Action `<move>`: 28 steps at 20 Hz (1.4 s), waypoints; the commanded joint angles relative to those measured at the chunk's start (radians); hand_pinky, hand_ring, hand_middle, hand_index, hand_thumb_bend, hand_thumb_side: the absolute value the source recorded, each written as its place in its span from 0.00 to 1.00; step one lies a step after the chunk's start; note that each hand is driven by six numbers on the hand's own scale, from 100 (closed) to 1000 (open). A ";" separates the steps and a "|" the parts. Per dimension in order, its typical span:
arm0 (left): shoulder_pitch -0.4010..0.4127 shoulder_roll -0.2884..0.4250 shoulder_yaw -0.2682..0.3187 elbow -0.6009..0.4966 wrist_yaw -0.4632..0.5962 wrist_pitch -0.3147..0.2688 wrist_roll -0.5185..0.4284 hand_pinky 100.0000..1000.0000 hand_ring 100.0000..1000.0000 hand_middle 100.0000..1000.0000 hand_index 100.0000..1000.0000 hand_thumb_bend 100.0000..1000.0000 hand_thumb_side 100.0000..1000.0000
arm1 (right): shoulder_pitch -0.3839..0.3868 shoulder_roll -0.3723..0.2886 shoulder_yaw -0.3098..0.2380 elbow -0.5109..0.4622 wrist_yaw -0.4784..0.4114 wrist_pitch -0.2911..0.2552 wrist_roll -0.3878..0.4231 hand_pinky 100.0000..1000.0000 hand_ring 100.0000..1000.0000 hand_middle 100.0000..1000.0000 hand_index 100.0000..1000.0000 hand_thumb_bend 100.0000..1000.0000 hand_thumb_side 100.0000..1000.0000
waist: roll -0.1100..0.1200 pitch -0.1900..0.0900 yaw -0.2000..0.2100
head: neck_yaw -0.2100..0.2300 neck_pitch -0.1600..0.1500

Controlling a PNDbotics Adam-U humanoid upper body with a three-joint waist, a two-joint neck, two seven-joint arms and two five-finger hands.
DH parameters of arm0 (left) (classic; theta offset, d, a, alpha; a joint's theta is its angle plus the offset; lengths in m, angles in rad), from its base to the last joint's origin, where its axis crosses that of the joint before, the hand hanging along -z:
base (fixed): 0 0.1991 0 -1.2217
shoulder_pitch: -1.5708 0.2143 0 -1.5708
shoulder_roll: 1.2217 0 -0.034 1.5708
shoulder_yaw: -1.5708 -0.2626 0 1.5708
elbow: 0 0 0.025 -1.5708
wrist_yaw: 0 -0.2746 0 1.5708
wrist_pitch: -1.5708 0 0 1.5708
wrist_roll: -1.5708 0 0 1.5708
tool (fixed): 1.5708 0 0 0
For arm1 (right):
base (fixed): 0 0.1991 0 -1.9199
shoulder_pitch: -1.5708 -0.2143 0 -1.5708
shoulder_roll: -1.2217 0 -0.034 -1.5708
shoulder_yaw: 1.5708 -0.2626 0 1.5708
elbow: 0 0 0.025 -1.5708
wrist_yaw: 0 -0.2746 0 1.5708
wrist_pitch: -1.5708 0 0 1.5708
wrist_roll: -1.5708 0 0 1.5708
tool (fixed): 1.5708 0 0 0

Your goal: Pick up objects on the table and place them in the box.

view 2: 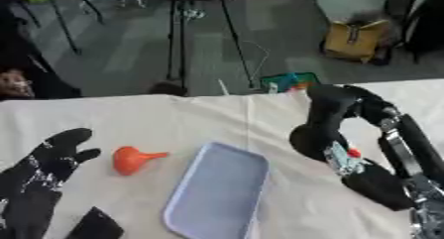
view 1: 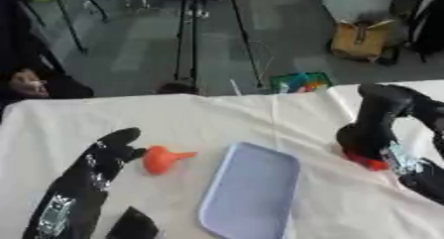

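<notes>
An orange funnel-shaped object (view 1: 160, 158) lies on the white tablecloth, left of centre. My left hand (view 1: 108, 156) hovers just left of it with relaxed fingers, its fingertips close to the orange piece and holding nothing. A pale lavender tray (view 1: 251, 191) lies slantwise in the middle, with nothing in it. To the right of the tray my right hand (view 1: 368, 134) holds a black spool-shaped object above a small red object (view 1: 364, 160) of which only a bit shows beneath the hand.
A flat black shape (view 1: 135, 225) sits at the bottom edge near my left forearm. Beyond the table's far edge (view 1: 217, 96) stand a tripod (view 1: 187, 34), a colourful bin (view 1: 301, 82) and a yellow-brown bag (view 1: 360, 39).
</notes>
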State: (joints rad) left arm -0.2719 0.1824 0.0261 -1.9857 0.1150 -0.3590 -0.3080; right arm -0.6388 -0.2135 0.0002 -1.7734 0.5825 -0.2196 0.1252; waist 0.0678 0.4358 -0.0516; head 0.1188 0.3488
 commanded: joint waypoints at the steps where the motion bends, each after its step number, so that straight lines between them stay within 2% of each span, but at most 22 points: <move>1: -0.003 0.004 -0.005 -0.014 0.005 -0.001 -0.006 0.87 0.96 0.86 0.79 0.03 1.00 | -0.034 -0.015 0.022 0.024 -0.004 -0.024 0.012 0.80 0.94 0.51 0.58 0.08 0.71 | -0.004 -0.028 0.007 | -0.006 0.000; 12: -0.009 0.002 -0.015 -0.014 0.011 -0.005 -0.015 0.87 0.96 0.86 0.79 0.03 1.00 | -0.097 0.009 0.046 0.145 0.037 -0.062 0.025 0.80 0.95 0.51 0.59 0.08 0.72 | -0.007 -0.018 0.043 | -0.033 -0.010; 28: -0.018 -0.004 -0.024 -0.014 0.023 -0.013 -0.015 0.88 0.96 0.86 0.79 0.04 1.00 | -0.149 0.046 0.069 0.322 0.144 -0.133 -0.014 0.83 0.95 0.51 0.59 0.08 0.73 | -0.013 -0.006 0.090 | -0.066 -0.028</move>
State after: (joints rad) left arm -0.2808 0.1736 0.0032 -1.9857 0.1329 -0.3680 -0.3229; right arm -0.7665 -0.1703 0.0651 -1.4505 0.7143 -0.3436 0.1147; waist 0.0564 0.4472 0.0371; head 0.0571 0.3327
